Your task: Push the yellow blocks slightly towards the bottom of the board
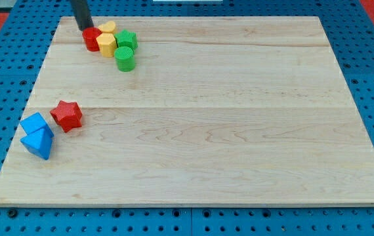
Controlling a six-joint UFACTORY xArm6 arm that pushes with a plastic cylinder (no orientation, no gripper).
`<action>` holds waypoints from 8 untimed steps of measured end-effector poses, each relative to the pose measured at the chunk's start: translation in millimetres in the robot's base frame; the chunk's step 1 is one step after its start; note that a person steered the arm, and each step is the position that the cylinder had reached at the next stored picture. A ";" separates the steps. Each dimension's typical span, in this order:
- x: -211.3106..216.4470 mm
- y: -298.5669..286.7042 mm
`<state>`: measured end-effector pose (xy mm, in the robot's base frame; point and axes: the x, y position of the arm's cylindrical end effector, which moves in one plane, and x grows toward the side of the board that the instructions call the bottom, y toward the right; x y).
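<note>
Two yellow blocks sit in a cluster at the view's top left: a yellow hexagonal block (106, 45) and a yellow heart-shaped block (108, 27) just above it. A red cylinder (92, 39) touches them on the left. A green star-like block (127, 40) is on their right and a green cylinder (124, 59) lies below that. My tip (85, 29) comes down from the view's top edge and rests against the upper left of the red cylinder, left of the yellow blocks.
A red star block (67, 115) lies at the view's left middle. A blue cube (36, 125) and a blue triangular block (39, 144) sit together just below-left of it, near the wooden board's left edge (18, 131).
</note>
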<state>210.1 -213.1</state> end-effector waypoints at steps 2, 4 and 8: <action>53.1 36.8; 27.3 30.1; 72.0 46.4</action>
